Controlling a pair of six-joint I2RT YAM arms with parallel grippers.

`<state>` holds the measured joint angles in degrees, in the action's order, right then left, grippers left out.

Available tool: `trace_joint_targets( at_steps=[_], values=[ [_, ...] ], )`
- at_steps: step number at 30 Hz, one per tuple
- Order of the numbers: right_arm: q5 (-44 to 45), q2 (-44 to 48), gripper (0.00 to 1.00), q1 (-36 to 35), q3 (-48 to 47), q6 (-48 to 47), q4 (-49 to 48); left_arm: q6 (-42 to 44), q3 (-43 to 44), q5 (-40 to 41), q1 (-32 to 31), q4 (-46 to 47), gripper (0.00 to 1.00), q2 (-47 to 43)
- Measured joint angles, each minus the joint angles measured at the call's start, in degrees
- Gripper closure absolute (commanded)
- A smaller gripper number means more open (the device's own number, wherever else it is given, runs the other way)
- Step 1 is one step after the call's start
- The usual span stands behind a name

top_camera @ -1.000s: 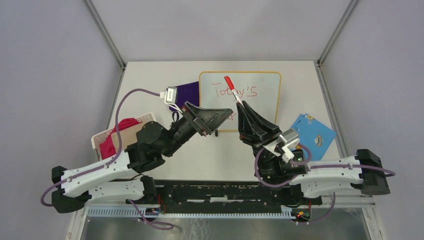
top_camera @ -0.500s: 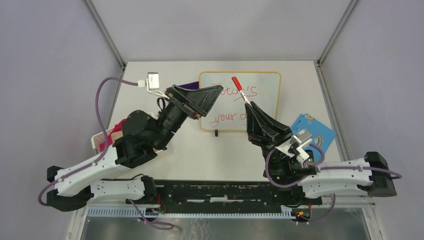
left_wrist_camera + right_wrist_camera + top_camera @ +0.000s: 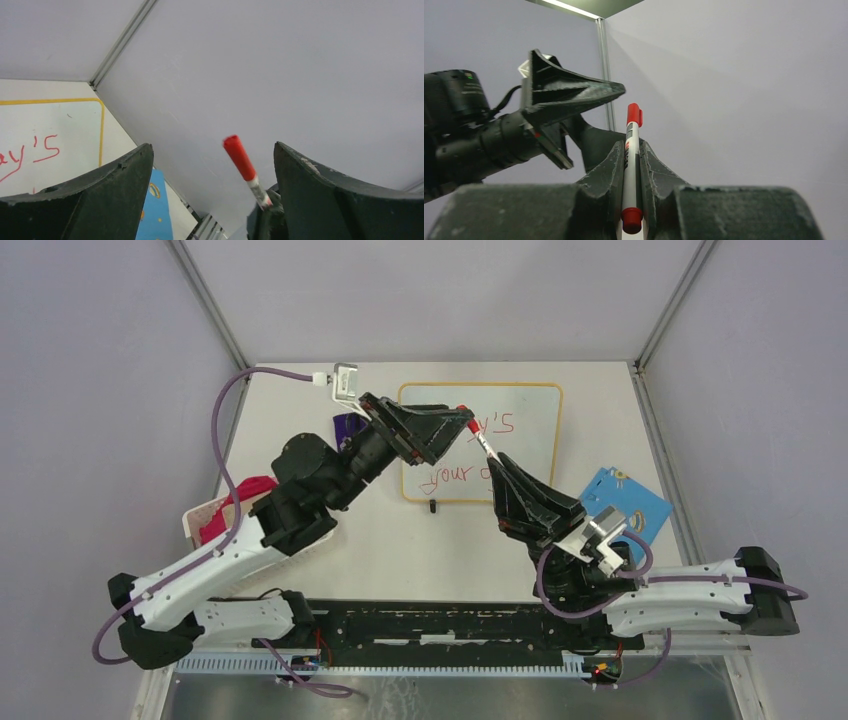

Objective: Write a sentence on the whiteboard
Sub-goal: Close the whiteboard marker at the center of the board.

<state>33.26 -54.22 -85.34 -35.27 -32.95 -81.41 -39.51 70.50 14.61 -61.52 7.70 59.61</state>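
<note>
Our left gripper [image 3: 455,435] hangs over the left half of the whiteboard [image 3: 530,445] with its jaws wide apart. The right gripper [image 3: 497,460], over the board's middle, is clamped tight on a red marker [image 3: 482,440]. In the left wrist view the marker's red end stands between the spread jaws and touches neither.

We judge the biggest risk to be the two grippers knocking together above the board, since they stand so near each other. A smaller risk is the left jaws closing off-centre, which could lever the marker askew in the right grip or knock it loose. A fall would land it on the sentence [image 3: 452,478] and could smear the red words.

Pale grey walls [image 3: 100,390] with metal posts enclose the space. The white table [image 3: 420,540] carries the board at its far middle. A white basket [image 3: 192,523] holding pink cloth sits well to the board's left, a blue card [image 3: 625,505] lies near its lower right corner, and a purple cloth [image 3: 348,425] lies just beside its left edge.
</note>
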Motion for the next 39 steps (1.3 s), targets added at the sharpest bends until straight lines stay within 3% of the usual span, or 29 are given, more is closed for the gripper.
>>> trace_joint_targets(
  at_steps=[6, 14, 22, 39],
  values=[
    [-0.2, 1.0, 1.0, 0.0, 0.4, 0.4, 1.9, -7.7, -4.2, -13.0, 10.4, 6.2, 0.09, 2.0],
    [-0.3, 2.2, 1.0, 0.1, 0.7, 0.4, 2.4, -11.5, -5.1, -21.4, 10.9, 13.2, 0.27, 3.0],
    [-0.3, 2.1, 1.0, 0.1, 0.7, 0.4, 2.6, -13.4, -5.1, -25.3, 10.9, 16.9, 0.46, 5.0],
    [-0.3, 1.4, 1.0, 0.1, 0.7, 0.8, 3.5, -14.2, -5.4, -26.3, 10.9, 18.3, 0.62, 5.1]
  ],
)
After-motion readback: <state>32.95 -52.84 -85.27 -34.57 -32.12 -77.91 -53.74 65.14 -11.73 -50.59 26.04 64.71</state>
